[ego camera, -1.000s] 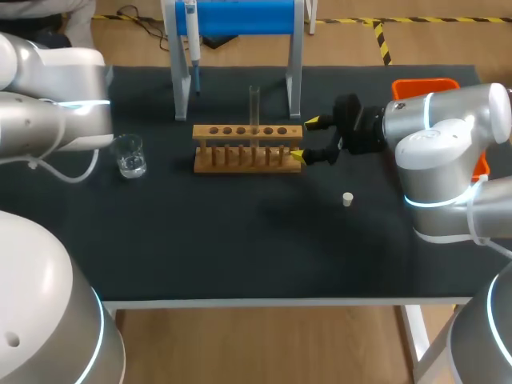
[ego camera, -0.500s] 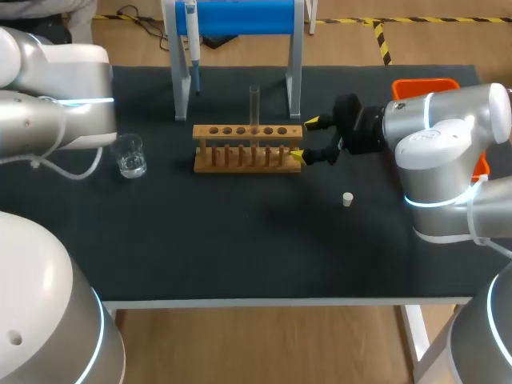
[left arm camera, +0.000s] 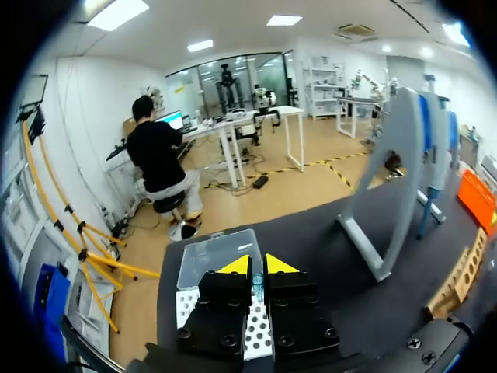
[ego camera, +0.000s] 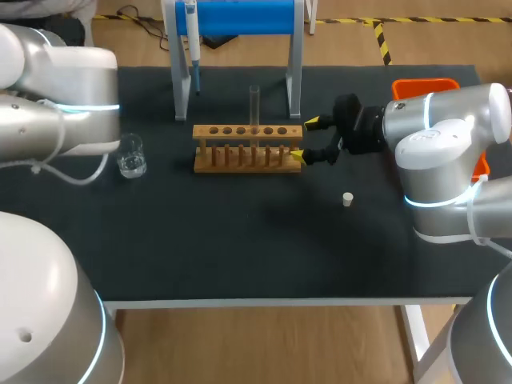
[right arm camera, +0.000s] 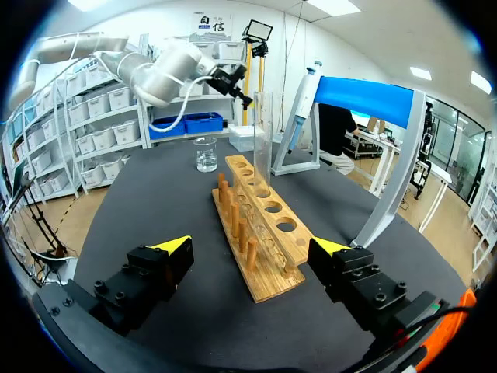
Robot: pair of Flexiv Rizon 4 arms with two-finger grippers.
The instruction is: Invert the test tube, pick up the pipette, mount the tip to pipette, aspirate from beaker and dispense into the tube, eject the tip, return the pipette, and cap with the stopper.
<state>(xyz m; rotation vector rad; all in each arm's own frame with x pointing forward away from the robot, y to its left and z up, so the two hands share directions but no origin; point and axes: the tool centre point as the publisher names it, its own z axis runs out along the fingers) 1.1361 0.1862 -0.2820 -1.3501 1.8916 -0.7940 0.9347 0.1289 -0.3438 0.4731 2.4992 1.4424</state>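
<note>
Hovering at the rack (ego camera: 248, 149) end, right fingers (ego camera: 311, 122) stood released; left fingers (left arm camera: 237, 266) clenched. Tube (ego camera: 254, 106) upright in rack. Pipette (ego camera: 192, 48) pickup looked next: left must open and reach the stand (ego camera: 240, 16).

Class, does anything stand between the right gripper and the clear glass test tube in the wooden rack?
Only the end of the wooden rack, with empty holes, lies between the open right gripper and the clear glass test tube.

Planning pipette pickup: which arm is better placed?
Left, probably. The pipette hangs at the stand's left end, nearer the left arm; the right gripper, jaws open, sits at the test tube rack's far end.
</note>
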